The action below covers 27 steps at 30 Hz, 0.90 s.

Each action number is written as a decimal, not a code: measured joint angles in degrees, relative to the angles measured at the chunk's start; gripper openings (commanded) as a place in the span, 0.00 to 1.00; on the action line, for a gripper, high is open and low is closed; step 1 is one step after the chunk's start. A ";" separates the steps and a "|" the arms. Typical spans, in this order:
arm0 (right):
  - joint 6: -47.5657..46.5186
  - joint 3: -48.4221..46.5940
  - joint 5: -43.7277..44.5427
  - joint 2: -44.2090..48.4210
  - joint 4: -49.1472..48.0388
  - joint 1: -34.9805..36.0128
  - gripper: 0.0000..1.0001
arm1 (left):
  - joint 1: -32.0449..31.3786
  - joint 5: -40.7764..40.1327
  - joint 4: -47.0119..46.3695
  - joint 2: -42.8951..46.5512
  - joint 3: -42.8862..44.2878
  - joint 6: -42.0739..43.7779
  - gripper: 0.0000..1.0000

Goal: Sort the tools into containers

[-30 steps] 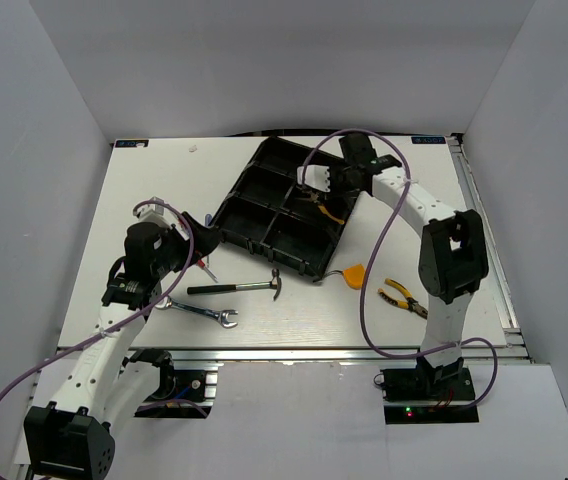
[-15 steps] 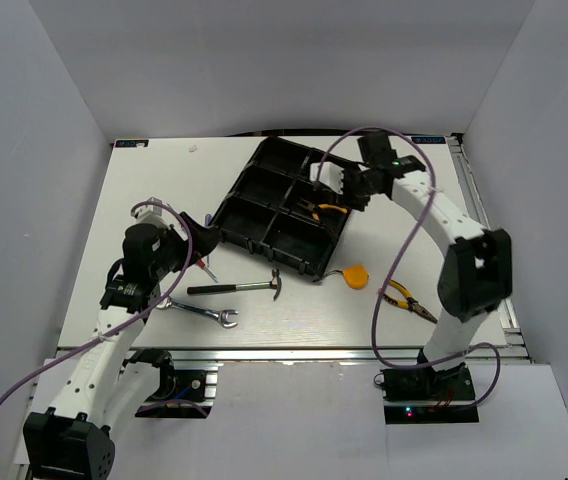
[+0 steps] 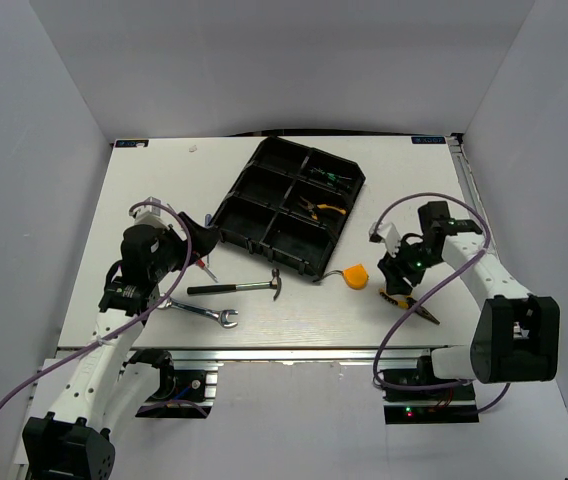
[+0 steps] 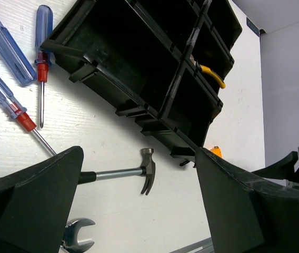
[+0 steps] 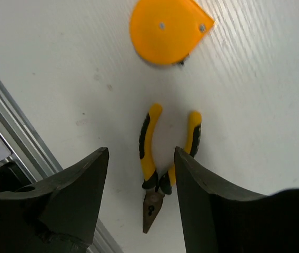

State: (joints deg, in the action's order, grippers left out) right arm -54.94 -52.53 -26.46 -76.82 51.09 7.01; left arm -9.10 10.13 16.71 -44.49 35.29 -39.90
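The black organizer tray [image 3: 247,185] lies at an angle at mid-table. One compartment holds yellow-handled pliers [image 3: 321,209], another a black-green screwdriver [image 3: 326,177]. My right gripper [image 3: 397,284] is open and empty, hovering over a second pair of yellow-handled pliers [image 5: 160,158] that lies on the table between its fingers. The orange tape measure [image 5: 164,29] lies just beyond. My left gripper [image 3: 194,238] is open and empty beside the tray's left corner, above the hammer [image 4: 148,169], the silver wrench [image 4: 79,235] and the blue and red screwdrivers [image 4: 41,31].
The table's front edge and a metal rail [image 5: 7,113] run close to the pliers. The tray's near wall [image 4: 139,113] stands just ahead of my left fingers. The hammer [image 3: 236,288] and wrench [image 3: 200,312] lie in front of the tray.
My right arm has swung away from the tray, down and to the right, to above the pliers on the table. The left arm has stayed put.
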 measured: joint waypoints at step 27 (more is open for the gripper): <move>8.87 10.95 11.13 -6.14 -23.26 -4.13 0.16 | 0.00 1.22 1.38 4.00 -1.20 -1.05 0.98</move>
State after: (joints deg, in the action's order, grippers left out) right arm -46.06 -41.58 -15.33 -82.96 27.83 2.87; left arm -9.10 11.35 18.09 -40.49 34.09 -40.95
